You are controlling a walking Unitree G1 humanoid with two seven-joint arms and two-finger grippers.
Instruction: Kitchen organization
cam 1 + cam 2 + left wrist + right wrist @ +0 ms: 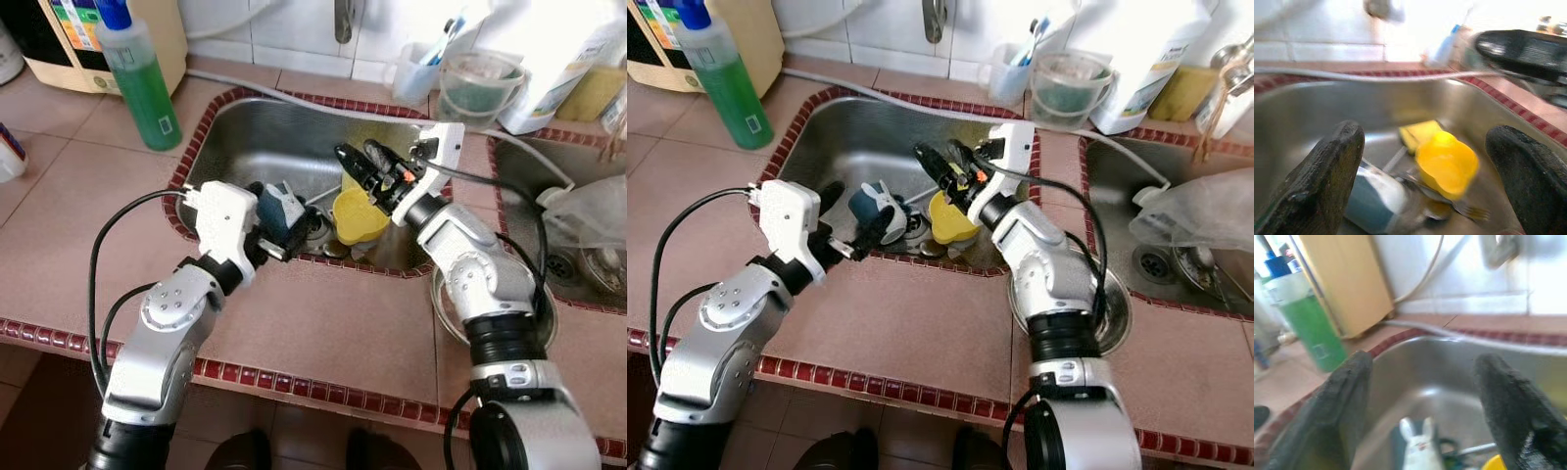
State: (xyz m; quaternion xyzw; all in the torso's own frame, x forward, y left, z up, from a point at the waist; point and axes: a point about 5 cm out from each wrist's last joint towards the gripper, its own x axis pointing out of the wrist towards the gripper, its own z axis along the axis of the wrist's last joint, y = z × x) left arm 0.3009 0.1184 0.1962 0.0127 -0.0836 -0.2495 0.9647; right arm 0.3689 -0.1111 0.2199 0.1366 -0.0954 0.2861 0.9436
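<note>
With both the left gripper (1425, 171) and right gripper (364, 162) spread wide and empty over the sink (284, 132), we would lower the left fingers (1327, 166) squarely around the yellow cup (1445, 164) lying between and ahead of them.

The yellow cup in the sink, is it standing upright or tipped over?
Tipped. The yellow cup lies on its side in the sink, over some cutlery; the left wrist view shows its rounded side, not an opening facing up.

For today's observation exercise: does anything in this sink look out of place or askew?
Yes. A yellow cup lies tipped on its side in the sink beside a blue-grey cup, on top of loose cutlery, jumbled rather than stacked. Both grippers, left and right, hover open above them.
</note>
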